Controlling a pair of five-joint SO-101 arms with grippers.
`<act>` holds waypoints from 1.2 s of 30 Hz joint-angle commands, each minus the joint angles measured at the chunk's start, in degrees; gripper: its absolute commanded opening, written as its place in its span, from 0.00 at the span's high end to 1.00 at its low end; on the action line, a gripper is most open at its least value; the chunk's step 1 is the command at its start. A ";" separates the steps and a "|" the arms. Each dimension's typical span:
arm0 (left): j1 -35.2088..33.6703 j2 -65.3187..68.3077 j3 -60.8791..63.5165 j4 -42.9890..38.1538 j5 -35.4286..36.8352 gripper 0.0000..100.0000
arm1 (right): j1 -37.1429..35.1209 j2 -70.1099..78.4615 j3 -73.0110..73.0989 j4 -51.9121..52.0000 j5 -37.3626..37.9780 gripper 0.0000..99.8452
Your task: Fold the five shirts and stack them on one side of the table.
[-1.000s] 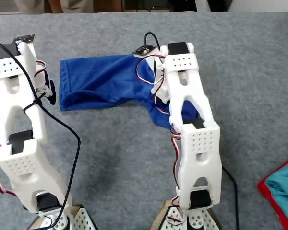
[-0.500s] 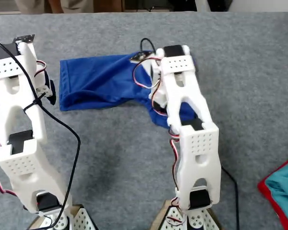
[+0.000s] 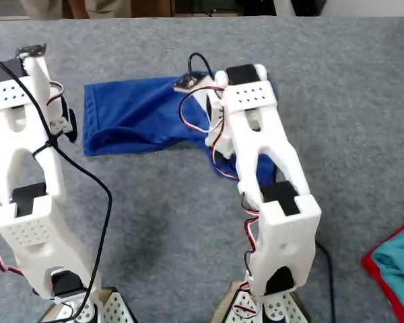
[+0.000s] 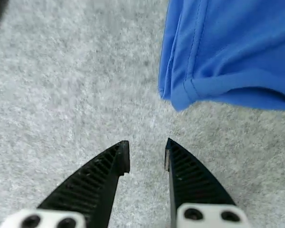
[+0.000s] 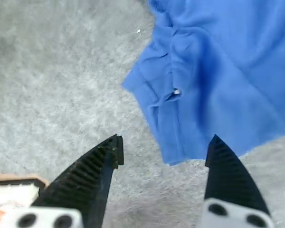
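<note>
A blue shirt (image 3: 138, 114) lies partly folded and crumpled across the far middle of the grey table (image 3: 155, 222). My left gripper (image 4: 146, 154) hovers over bare table just off the shirt's left corner (image 4: 180, 95), its fingers a little apart and empty. My right gripper (image 5: 165, 142) hangs above the shirt's right end (image 5: 218, 71), open wide, with a rumpled hem and fold (image 5: 156, 97) just ahead of its tips. In the high view the right arm (image 3: 256, 134) covers that end of the shirt.
A teal cloth on a red one (image 3: 398, 259) lies at the table's near right edge. Black and red cables (image 3: 101, 195) trail along both arms. Bare grey table stretches between the arms and across the right half.
The right arm has swung its wrist leftward and a little upward, its fingers opening. The left arm and the shirt have hardly moved.
</note>
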 commanded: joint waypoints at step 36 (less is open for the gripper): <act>-4.22 -45.49 24.44 0.44 -9.58 0.87 | 5.32 -39.34 33.27 -9.32 50.29 0.71</act>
